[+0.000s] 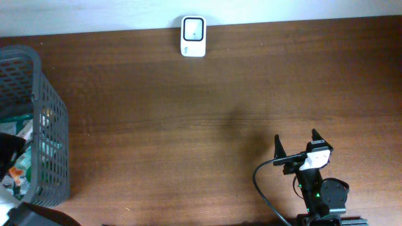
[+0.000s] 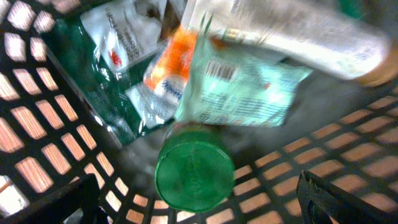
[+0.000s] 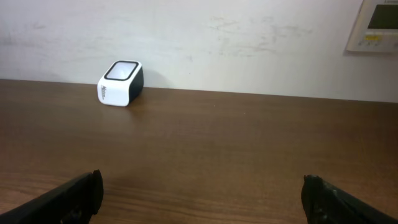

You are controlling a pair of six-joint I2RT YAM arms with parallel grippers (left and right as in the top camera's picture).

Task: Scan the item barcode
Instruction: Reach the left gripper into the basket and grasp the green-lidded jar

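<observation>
The left wrist view looks down into the grey mesh basket (image 2: pixel 43 134), where my left gripper (image 2: pixel 196 193) hangs open over a round green lid (image 2: pixel 194 175) without touching it. Behind the lid lie a pale green packet (image 2: pixel 242 87) with a printed barcode, an orange-and-white packet (image 2: pixel 171 71) and a silvery bottle (image 2: pixel 298 31). The white barcode scanner (image 1: pixel 193 36) stands at the table's far edge, also in the right wrist view as scanner (image 3: pixel 121 83). My right gripper (image 1: pixel 296 138) rests open and empty near the front right, far from the scanner.
The basket (image 1: pixel 53 125) fills the table's left edge, and my left arm (image 1: pixel 7 150) reaches into it. A black cable (image 1: pixel 260 185) loops beside the right arm's base. A wall panel (image 3: pixel 373 25) is mounted on the white wall behind.
</observation>
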